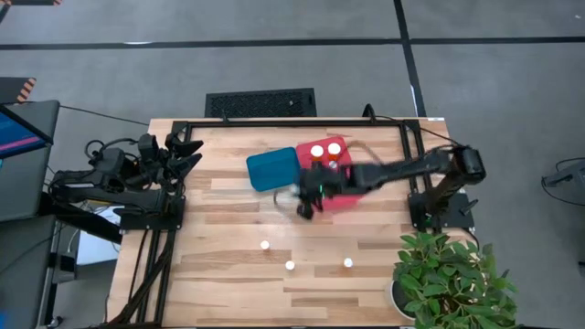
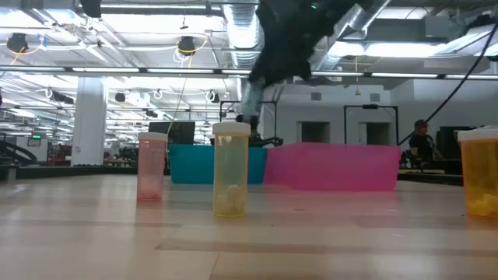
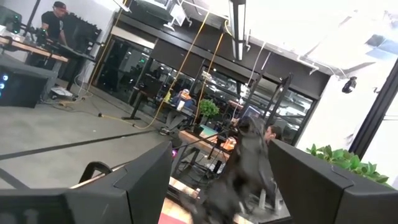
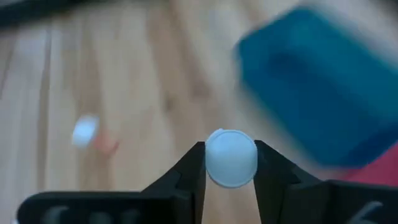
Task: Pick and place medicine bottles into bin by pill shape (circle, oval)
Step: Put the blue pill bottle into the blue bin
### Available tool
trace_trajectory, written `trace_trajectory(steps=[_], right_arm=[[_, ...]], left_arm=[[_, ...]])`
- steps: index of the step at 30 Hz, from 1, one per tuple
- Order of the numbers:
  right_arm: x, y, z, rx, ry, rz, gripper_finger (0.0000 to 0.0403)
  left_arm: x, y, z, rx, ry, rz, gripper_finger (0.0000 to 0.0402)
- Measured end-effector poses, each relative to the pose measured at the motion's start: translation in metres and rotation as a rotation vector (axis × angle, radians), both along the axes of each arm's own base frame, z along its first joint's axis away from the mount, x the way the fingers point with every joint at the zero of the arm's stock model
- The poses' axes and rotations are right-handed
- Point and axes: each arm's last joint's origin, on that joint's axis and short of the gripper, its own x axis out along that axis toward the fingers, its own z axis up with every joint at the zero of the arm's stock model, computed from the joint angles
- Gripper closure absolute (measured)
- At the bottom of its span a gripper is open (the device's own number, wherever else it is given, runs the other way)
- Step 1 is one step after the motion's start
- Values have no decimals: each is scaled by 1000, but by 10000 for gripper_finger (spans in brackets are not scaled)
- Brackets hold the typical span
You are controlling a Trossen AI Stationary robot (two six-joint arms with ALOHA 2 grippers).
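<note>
Bottles were scattered around the red bin, which sat near the middle of the wooden surface with a blue bin touching its left side. Two white-capped bottles stood inside the red bin at its far end. Three more bottles stood on the open surface well in front of the red bin, spaced apart in a loose row; in the low view these appeared as a pinkish bottle, a yellowish bottle with pale pills at its bottom, and an orange bottle at the picture's edge.

The right claw hung above the surface just off the red bin's front left corner, its arm reaching across the bin from the right. Its two fingers were closed snugly on the round white cap of a held bottle, which made six bottles in all. Nothing stood directly beneath it but bare wood.

The left claw waited well to the left of the red bin, at the surface's edge, with its fingers spread apart and nothing between them. A potted plant stood at the front right corner.
</note>
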Motion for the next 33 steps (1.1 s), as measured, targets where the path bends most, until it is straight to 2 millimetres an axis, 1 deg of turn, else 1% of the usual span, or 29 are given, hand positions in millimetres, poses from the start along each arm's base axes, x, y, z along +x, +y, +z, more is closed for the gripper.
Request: trace_trajectory(steps=[3, 6, 9, 12, 15, 20, 28, 33], right_arm=[[3, -38, 26, -49, -69, -65, 296], [12, -70, 39, -105, -79, -113, 296], [27, -92, 39, -150, -28, -122, 295], [45, -105, 27, -163, 59, -115, 295], [59, -113, 13, -160, 95, -120, 295], [68, -120, -13, -145, 156, -129, 294], [76, -126, -51, -126, 249, -130, 294], [79, -128, -64, -122, 279, -131, 294]], left_arm=[[0, 0, 0, 0, 0, 0, 142], [0, 0, 0, 0, 0, 0, 142], [0, 0, 0, 0, 0, 0, 142], [0, 0, 0, 0, 0, 0, 142], [0, 0, 0, 0, 0, 1, 142], [0, 0, 0, -2, 0, 0, 142], [0, 0, 0, -5, 0, 5, 142], [0, 0, 0, -9, 0, 14, 142]])
